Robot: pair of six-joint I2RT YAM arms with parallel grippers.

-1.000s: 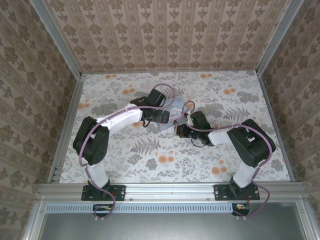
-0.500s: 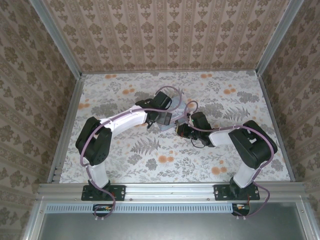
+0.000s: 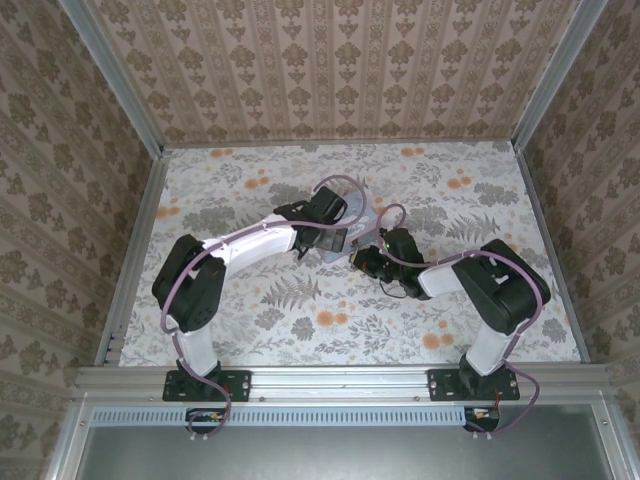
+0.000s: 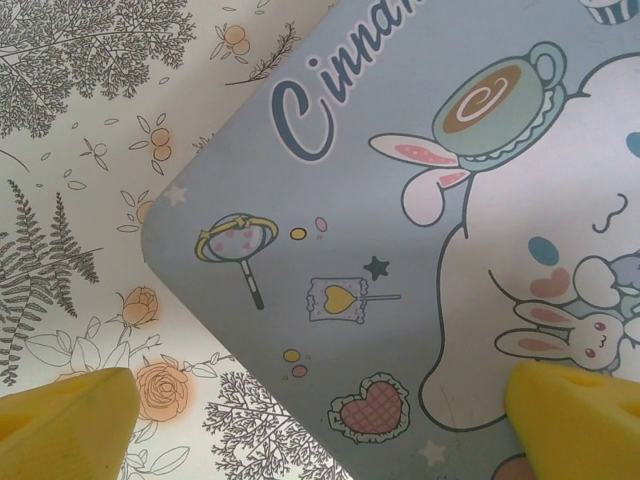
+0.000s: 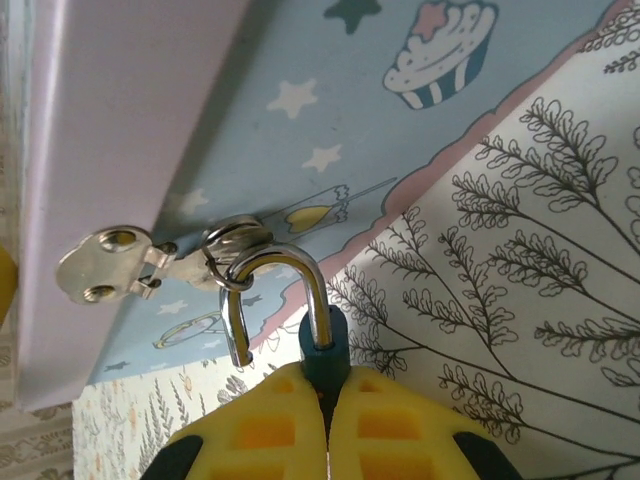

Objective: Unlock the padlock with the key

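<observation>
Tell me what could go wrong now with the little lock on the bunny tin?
1. The padlock is hooked by its open shackle through the ring on the tin. The left gripper is open, not clamping the tin, so a pull could drag the tin along.
2. The right gripper pinches just the padlock's small teal body at its fingertips. A twist might make it slip out.

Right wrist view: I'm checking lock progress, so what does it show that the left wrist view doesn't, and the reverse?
Right wrist: the padlock, shackle free at one end, hooked through the ring of the tin's hasp, the right gripper shut on its teal body. Left wrist: the tin's cartoon lid, the left gripper open above it. Both: the pale-blue tin and floral table.
</observation>
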